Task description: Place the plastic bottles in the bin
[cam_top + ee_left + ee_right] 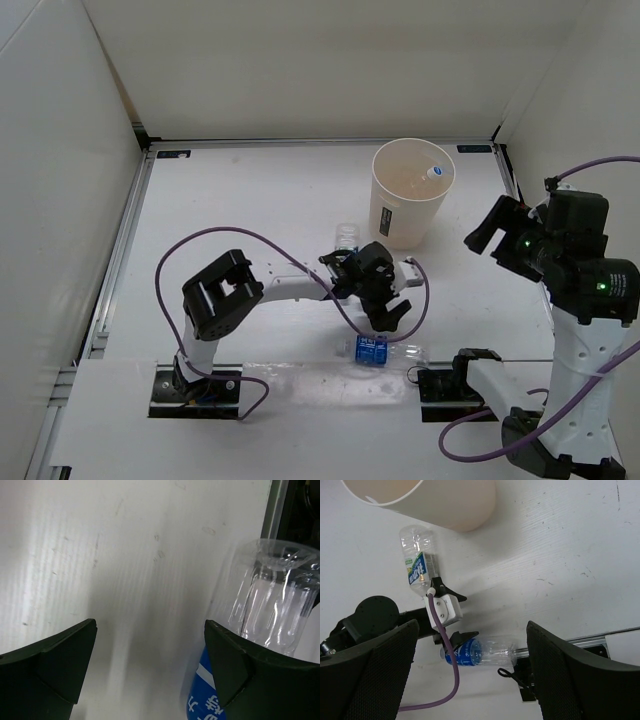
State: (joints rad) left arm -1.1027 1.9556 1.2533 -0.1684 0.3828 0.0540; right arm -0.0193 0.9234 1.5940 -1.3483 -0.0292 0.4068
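Blue-labelled bottle (372, 350) lies six o'clock of our wide-open, empty left gripper (388, 313); mid-reach, we next lower and close.

A lab test cell (white panel walls (300, 60), rail-edged table (240, 190))

You get bright, even white light from overhead in all three views. The top view is sharp, with only faint, soft shadows on the table (250, 200). Your left wrist view is blurred up close: a grey shadow lies between the left fingers (50, 670), and glare glints on the clear bottle (272, 595). The right fingers (365, 675) look soft-edged too.
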